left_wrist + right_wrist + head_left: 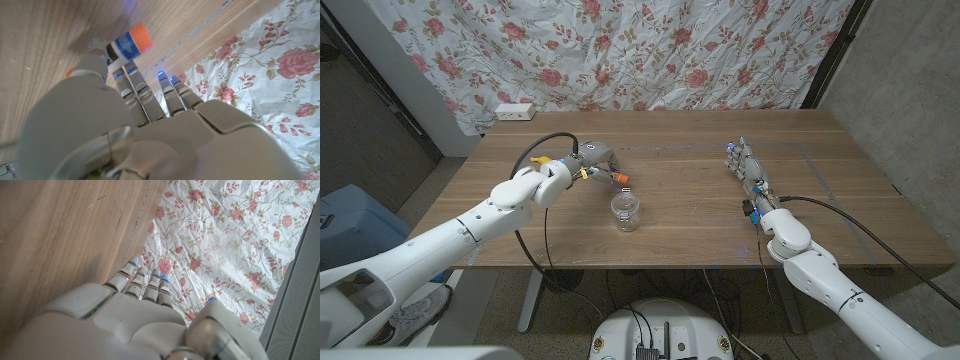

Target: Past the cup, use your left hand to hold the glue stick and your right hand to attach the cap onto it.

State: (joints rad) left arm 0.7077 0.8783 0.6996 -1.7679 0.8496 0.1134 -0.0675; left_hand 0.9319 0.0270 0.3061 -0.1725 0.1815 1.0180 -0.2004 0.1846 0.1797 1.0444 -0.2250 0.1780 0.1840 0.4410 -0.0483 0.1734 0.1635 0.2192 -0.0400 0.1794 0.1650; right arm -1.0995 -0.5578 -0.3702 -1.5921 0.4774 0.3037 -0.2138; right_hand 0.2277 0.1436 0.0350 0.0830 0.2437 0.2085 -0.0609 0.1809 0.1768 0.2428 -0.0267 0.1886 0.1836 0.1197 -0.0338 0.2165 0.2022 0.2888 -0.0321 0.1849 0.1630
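The left hand (588, 160) has its fingers (131, 82) around the glue stick (128, 47), whose orange end points toward the clear cup (626, 211) just beside it; the cup looks empty. The right hand (748, 170) holds nothing, fingers (134, 277) straight and close together, above the wooden tabletop (690, 215), well apart.
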